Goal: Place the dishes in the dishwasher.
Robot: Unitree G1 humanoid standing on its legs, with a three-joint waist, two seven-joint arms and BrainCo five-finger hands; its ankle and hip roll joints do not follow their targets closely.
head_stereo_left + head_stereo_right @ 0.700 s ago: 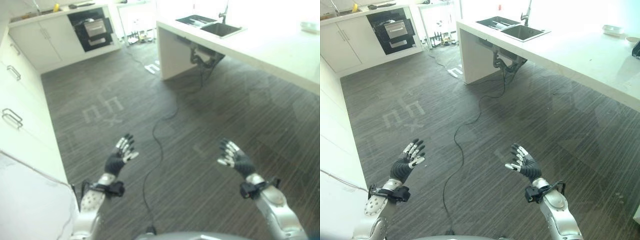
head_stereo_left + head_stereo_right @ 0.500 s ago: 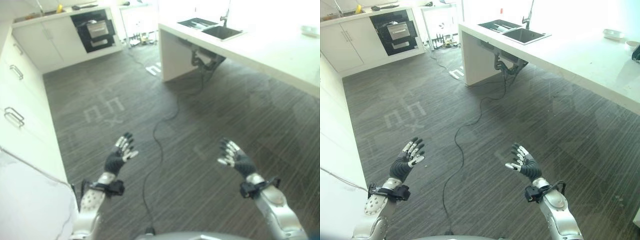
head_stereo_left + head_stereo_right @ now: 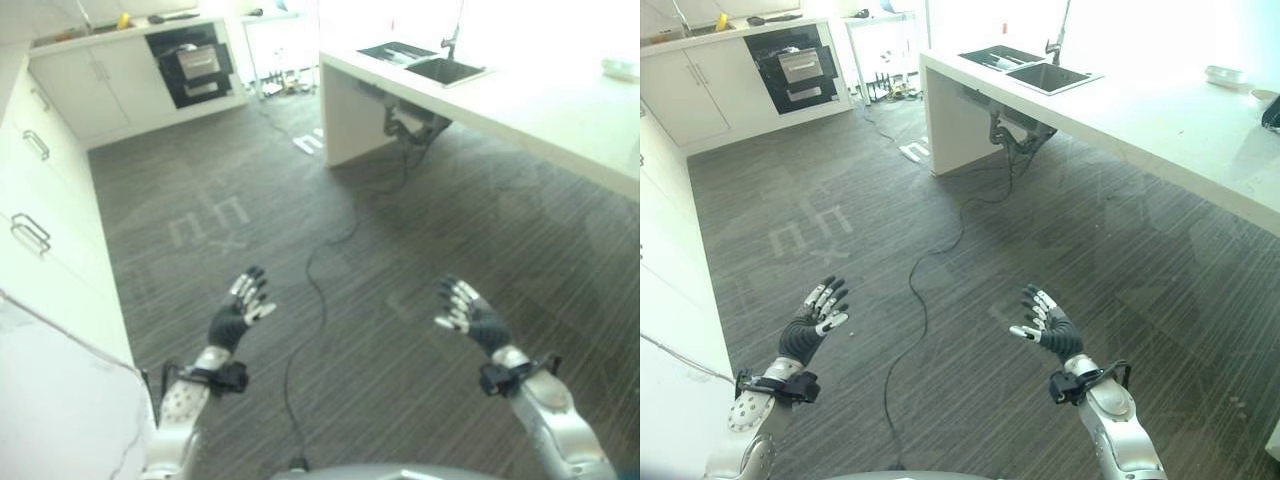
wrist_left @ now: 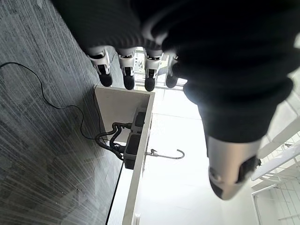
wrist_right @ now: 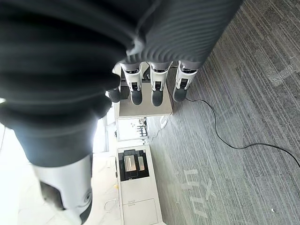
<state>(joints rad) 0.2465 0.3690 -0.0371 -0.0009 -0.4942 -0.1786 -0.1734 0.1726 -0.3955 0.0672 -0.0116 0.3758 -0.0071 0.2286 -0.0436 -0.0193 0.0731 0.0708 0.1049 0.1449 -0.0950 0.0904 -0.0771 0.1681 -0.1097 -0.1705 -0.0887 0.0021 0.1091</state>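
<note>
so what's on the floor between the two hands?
A black cable trailing over bare dark floor, seen in both eye views; left hand and right hand hold nothing.

You can't make out what sits in the dishwasher [image 3: 800,68] at the far wall: its dark opening is too small to read. The dishes [image 3: 1225,74] on the counter [image 3: 1160,120] are washed out by glare, and the dark object [image 3: 1272,110] beside them is cut by the frame edge. Inside the sink [image 3: 1045,75] nothing is discernible. Items on the far cabinet top [image 3: 122,19] are too small to identify.
</note>
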